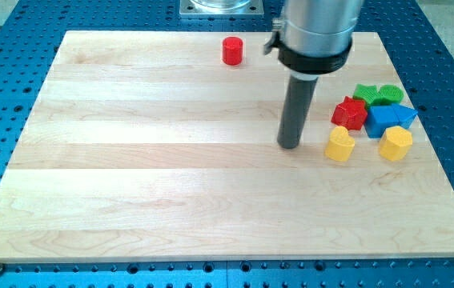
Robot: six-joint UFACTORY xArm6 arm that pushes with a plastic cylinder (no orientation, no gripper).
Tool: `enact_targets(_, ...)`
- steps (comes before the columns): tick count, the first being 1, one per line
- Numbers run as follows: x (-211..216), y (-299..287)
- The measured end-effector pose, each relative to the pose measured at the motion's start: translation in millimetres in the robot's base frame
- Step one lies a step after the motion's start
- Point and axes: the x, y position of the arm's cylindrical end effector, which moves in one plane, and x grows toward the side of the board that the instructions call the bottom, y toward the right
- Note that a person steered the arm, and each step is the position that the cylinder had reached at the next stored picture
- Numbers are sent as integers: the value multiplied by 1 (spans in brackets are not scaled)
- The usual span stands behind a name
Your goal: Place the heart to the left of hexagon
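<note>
A yellow heart (pixel 339 145) lies at the right side of the wooden board (pixel 130 176). A yellow hexagon (pixel 395 143) lies just to its right, with a small gap between them. My tip (pixel 290 146) rests on the board a short way to the left of the heart, not touching it. The dark rod rises from the tip to the grey arm body at the view's top.
A red star-like block (pixel 350 113) sits just above the heart. Two green blocks (pixel 377 94) and two blue blocks (pixel 391 118) cluster above the hexagon. A red cylinder (pixel 231 50) stands alone near the board's top edge.
</note>
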Motion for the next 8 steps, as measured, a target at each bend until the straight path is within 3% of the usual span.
enact_targets(1,4,17)
enact_targets(2,4,73)
enact_targets(4,14,93)
enact_targets(5,14,59)
enact_targets(6,19,-18)
enact_targets(8,66,-59)
